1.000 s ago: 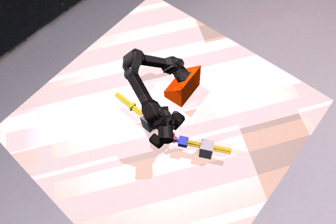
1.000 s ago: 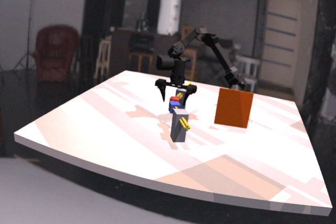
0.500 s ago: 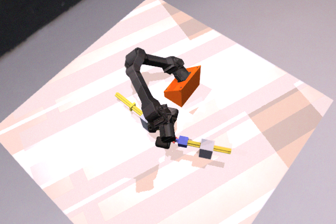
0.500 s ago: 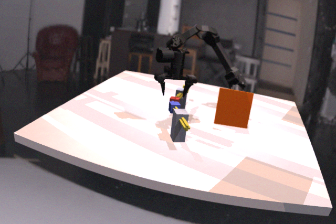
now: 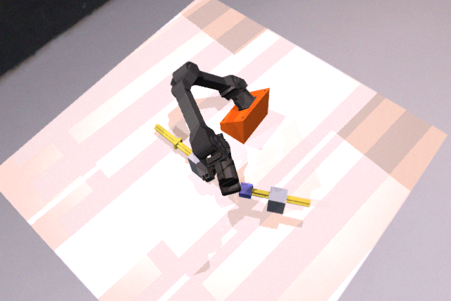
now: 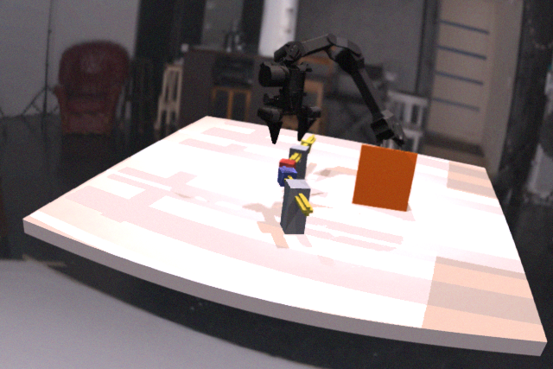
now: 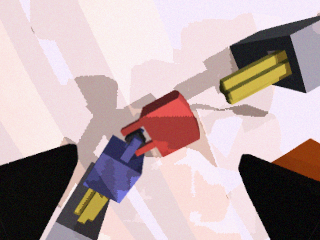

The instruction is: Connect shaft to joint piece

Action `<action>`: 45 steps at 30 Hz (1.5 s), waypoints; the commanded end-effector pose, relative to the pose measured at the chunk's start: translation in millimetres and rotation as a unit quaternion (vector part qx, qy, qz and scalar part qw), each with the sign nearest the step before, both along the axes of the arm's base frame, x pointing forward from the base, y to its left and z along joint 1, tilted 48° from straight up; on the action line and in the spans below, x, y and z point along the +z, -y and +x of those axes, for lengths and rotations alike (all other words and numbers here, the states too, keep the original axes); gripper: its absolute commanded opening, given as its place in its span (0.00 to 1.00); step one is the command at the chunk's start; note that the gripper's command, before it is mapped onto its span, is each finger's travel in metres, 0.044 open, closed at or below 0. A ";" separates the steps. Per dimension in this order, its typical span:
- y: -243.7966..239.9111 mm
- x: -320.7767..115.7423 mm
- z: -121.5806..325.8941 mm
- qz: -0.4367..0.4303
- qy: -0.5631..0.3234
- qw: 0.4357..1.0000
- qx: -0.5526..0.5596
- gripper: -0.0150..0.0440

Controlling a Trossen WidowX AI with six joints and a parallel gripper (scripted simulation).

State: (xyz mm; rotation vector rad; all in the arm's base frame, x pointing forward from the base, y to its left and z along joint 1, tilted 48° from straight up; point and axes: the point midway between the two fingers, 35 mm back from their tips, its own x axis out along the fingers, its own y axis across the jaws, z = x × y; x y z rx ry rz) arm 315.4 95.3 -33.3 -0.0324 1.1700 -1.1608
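Note:
The red joint piece [image 6: 287, 162] [image 7: 172, 125] is hinged to the blue yoke [image 5: 245, 190] [image 6: 287, 175] [image 7: 117, 172] on the first yellow shaft [image 5: 298, 201] [image 6: 304, 204], held in its grey block [image 5: 277, 194] [image 6: 294, 211]. In the wrist view its far end faces roughly toward the second yellow shaft [image 5: 165, 134] [image 6: 295, 158] [image 7: 255, 77], with a gap between them; the inside of its opening is hidden. The second shaft runs through its own grey block [image 5: 194, 164] [image 6: 298, 149] [image 7: 308, 55] and has a collar. My gripper [image 6: 288, 139] [image 7: 160, 158] is open and empty, above the joint.
The orange base wedge [image 5: 256, 117] [image 6: 384, 177] [image 7: 302, 162] stands beside the blocks and carries the arm [image 5: 189, 108] [image 6: 368, 92]. All of it stands on the patterned pale table [image 5: 127, 217] [image 6: 200, 239]. In the top view the arm hides the joint piece and part of the second block.

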 end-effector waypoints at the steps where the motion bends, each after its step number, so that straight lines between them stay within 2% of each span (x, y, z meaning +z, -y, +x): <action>1: -7.9 7.0 -0.5 0.003 -0.044 0.998 0.040 1.00; 14: -35.8 37.1 -3.1 0.012 -0.204 0.961 0.188 1.00; 20: -37.2 38.7 -3.4 0.012 -0.212 0.958 0.195 1.00; 25: -33.4 39.9 -2.5 0.018 -0.188 0.966 0.176 1.00; 34: -11.7 48.8 -2.9 0.058 -0.093 0.991 0.079 1.00; 45: 14.1 58.2 -6.2 0.103 0.022 0.993 -0.048 1.00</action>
